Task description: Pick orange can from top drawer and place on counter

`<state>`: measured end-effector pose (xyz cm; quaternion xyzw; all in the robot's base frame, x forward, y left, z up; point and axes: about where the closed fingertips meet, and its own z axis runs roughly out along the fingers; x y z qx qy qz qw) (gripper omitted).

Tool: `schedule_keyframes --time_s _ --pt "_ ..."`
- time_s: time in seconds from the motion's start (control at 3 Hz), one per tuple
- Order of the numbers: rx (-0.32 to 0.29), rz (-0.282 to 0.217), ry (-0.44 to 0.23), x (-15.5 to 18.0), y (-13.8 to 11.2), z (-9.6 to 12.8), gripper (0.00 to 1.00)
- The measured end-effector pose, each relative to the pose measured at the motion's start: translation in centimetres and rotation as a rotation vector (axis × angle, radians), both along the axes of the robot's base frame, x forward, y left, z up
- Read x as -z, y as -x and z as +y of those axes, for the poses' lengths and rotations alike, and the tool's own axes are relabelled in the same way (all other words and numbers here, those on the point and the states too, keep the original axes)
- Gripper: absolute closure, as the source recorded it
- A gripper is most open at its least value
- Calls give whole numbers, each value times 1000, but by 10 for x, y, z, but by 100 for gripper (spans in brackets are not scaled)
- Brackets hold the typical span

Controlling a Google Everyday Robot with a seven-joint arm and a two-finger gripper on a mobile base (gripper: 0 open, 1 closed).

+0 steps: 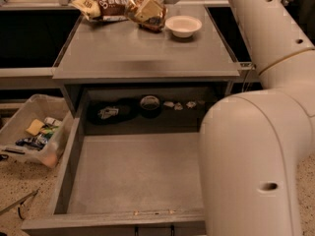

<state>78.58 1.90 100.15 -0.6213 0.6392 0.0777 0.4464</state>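
Observation:
The orange can (pixel 146 10), shiny gold with white and brown patches, is in my gripper (pixel 150 6) at the back of the grey counter (pixel 147 53), just left of a white bowl. The gripper looks shut on the can, which hangs low over the counter and covers most of the red packet (pixel 153 25). The top drawer (pixel 138 173) is pulled out below the counter. Its front floor is bare. My arm (pixel 256 146) hides its right side.
A brown-and-yellow snack bag (pixel 98 6) lies at the counter's back left. The white bowl (pixel 183 26) is at the back right. Dark items (pixel 110 112) and a round lid-like thing (pixel 149 103) sit at the drawer's shadowed back. A plastic bin (pixel 34 132) stands on the floor at the left.

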Motion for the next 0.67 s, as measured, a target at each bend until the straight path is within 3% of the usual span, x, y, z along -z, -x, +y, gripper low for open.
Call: schedule_keyframes --time_s 0.33,0.67 --pt "45 51 -34 31 9 -14 100" --pt "43 108 -56 77 20 -11 100"
